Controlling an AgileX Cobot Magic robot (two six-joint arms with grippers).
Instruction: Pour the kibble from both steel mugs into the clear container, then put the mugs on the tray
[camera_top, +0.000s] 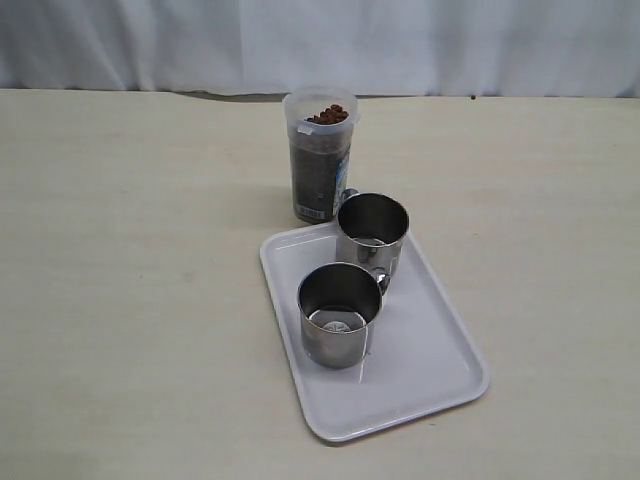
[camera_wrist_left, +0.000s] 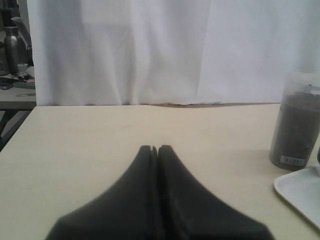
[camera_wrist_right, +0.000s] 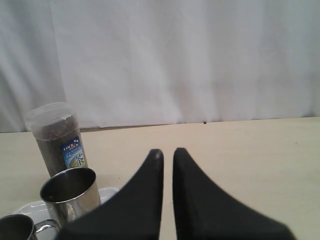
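We see a pale beige tabletop (camera_top: 130, 300) with a faint wood-like grain, evenly lit and free of hard shadows. A white pleated curtain (camera_wrist_left: 150, 50) hangs along its far edge, ahead of both sets of jaws, and closes off the room behind. Past the curtain's edge, off to one side of the left jaws, a cluttered side table (camera_wrist_left: 12, 97) carries a metal flask (camera_wrist_left: 14, 47).

Two steel mugs (camera_top: 372, 232) (camera_top: 340, 313), one clear container (camera_top: 320, 155) of kibble (camera_top: 328, 114), and one tray (camera_top: 425, 360).
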